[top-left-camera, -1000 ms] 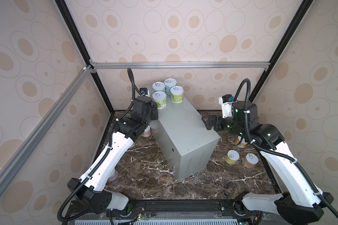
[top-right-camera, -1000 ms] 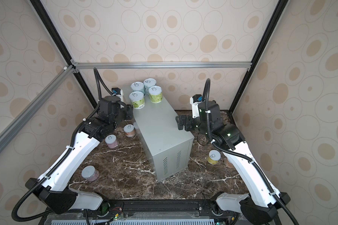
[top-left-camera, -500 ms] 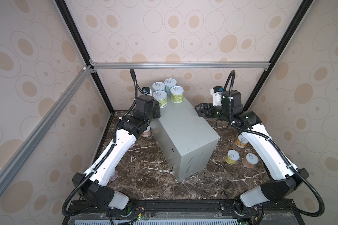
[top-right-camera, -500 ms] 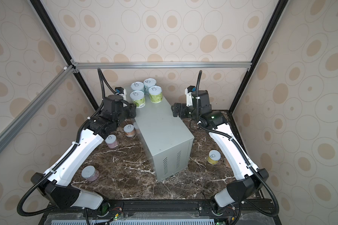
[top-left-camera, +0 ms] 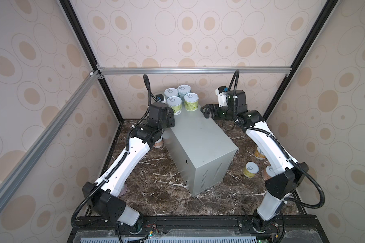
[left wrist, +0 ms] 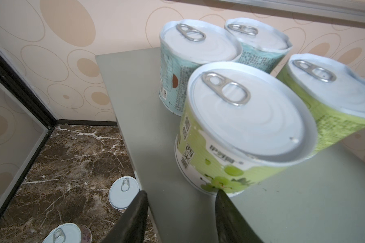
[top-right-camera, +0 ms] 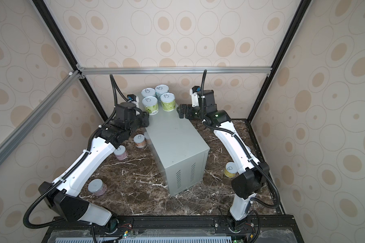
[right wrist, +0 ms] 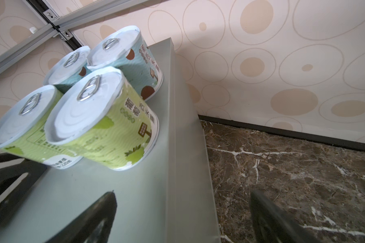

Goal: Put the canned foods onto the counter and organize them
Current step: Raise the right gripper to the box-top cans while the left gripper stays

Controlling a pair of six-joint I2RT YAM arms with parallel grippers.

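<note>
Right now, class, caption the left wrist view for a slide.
Two green cans and two teal cans clustered on the grey counter; two more cans on the marble below.

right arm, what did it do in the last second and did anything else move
The right end effector swung, open, from alongside the counter to its far end, near the four cans. The left end effector edged slightly toward them. Nothing gripped or released; one green can shifted slightly toward the others, and the counter stayed put.
</note>
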